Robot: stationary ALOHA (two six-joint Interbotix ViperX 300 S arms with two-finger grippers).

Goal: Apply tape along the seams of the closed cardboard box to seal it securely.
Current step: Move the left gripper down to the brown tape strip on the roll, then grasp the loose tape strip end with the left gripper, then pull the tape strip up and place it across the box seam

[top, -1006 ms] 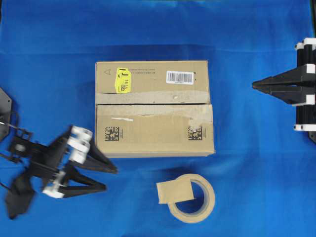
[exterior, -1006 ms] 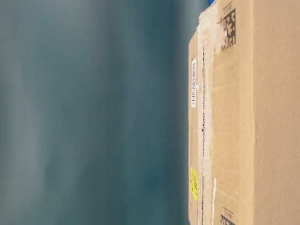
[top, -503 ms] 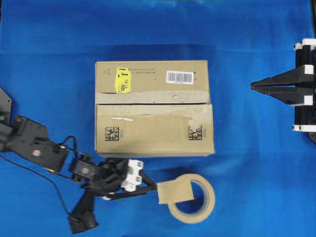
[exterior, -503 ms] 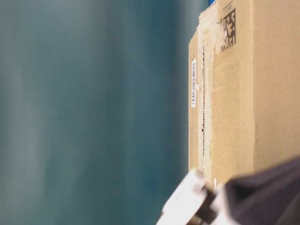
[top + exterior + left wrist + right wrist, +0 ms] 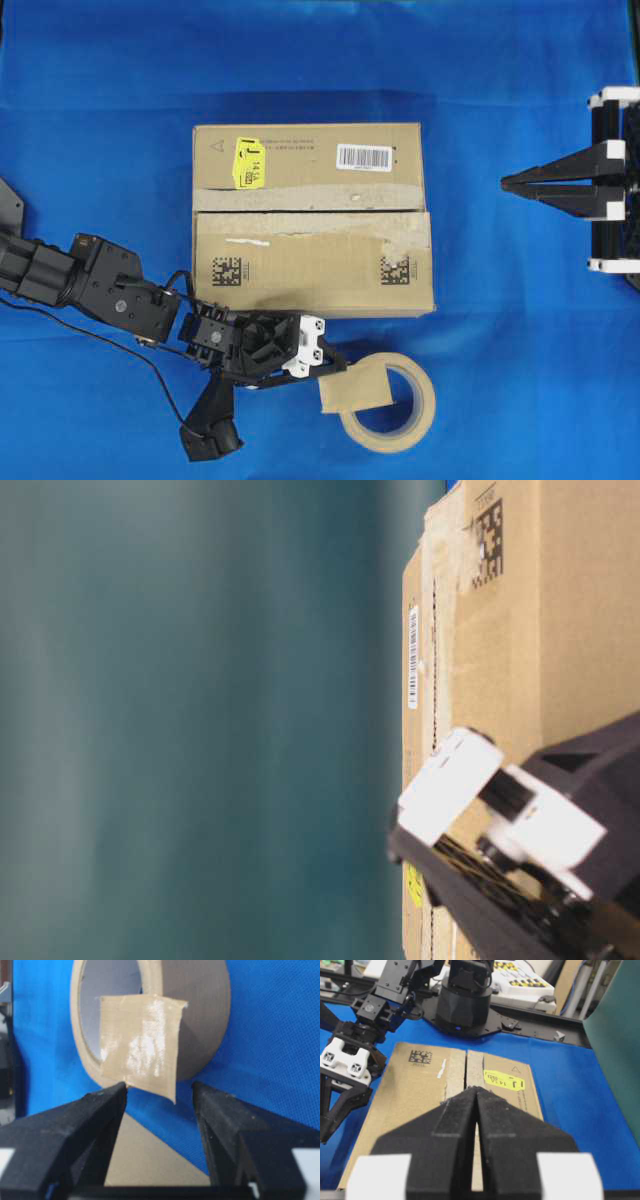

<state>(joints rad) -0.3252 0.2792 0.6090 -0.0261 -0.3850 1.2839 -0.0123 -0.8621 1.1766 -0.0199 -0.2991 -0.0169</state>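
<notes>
The cardboard box (image 5: 310,225) lies in the middle of the blue cloth, its seams (image 5: 310,210) showing as a dark line edged with pale torn paper. In front of it a square piece of tape (image 5: 355,388) sticks out from the beige tape roll (image 5: 400,422). My left gripper (image 5: 335,372) is open at the tape's left edge. In the left wrist view the glossy tape (image 5: 140,1045) hangs just ahead of the left gripper (image 5: 160,1091), and its lower corner is between the open fingertips. My right gripper (image 5: 503,184) is shut and empty, right of the box.
The table-level view shows the box (image 5: 500,630) on its side, with the seam (image 5: 433,680) and my left gripper's white parts (image 5: 450,785) in front. The right wrist view looks over the shut gripper (image 5: 476,1089) along the box top (image 5: 415,1095).
My left arm swung in from the far left to the tape roll, and its jaws have narrowed just short of the tape's edge. The right gripper shifted slightly left.
</notes>
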